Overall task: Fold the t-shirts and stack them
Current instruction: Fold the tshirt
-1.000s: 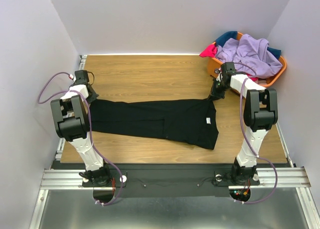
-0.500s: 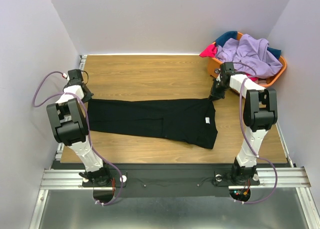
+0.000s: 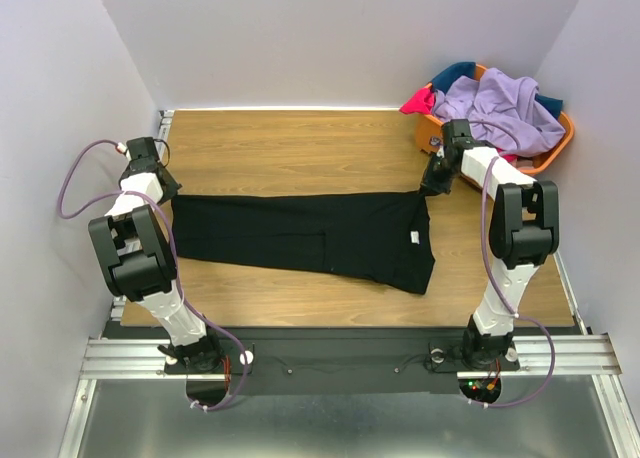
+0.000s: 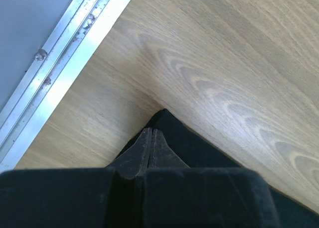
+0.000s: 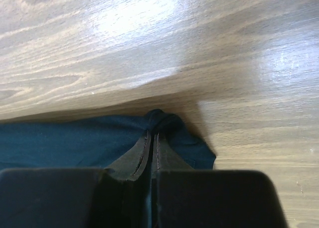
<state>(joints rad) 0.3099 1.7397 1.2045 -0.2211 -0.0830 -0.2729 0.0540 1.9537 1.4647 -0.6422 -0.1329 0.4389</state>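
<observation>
Left end effector (image 4: 151,132) pinches one corner of the black t-shirt (image 3: 320,238). Right end effector (image 5: 151,135) pinches the other, cloth flat on the tabletop (image 3: 300,148).

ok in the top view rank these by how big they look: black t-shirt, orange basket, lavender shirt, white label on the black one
1. black t-shirt, spread out flat
2. orange basket, going by its outline, since clothes hide most of it
3. lavender shirt, heaped in the basket
4. white label, a tiny patch
</observation>
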